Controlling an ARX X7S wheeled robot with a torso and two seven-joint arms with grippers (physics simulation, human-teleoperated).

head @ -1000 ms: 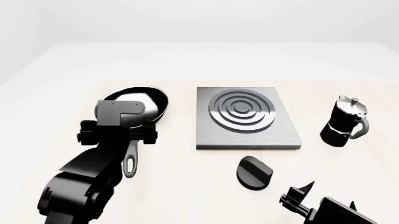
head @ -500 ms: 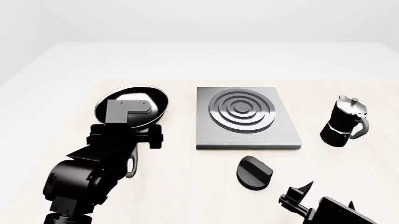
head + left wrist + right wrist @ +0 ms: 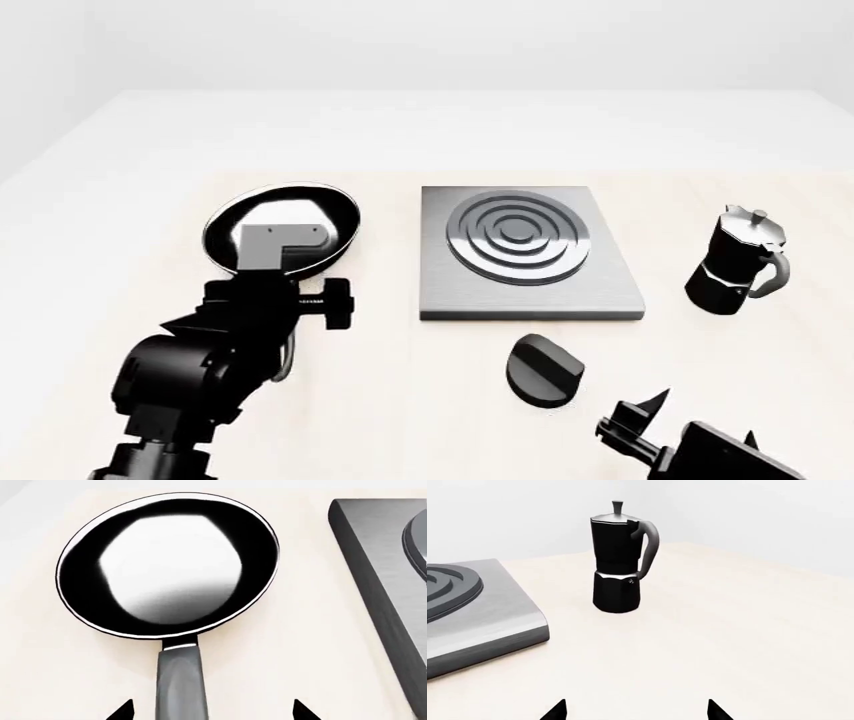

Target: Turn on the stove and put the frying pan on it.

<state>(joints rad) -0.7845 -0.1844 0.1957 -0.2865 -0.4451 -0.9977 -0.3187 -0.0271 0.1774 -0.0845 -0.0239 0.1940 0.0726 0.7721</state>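
Straddling the long grey handle with its fingertips spread apart and gripping nothing, the left hand (image 3: 208,711) hovered above the frying pan (image 3: 167,565), which lay on the worktop (image 3: 374,400) just beside the stove (image 3: 527,255). The right hand (image 3: 635,711) was likewise open, low near the knob (image 3: 545,370), facing the moka pot (image 3: 620,560). No writing was readable anywhere.

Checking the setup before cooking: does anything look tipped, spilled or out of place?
Nothing stands out. The frying pan lies flat beside the stove, the knob sits in front, and the moka pot stands upright.
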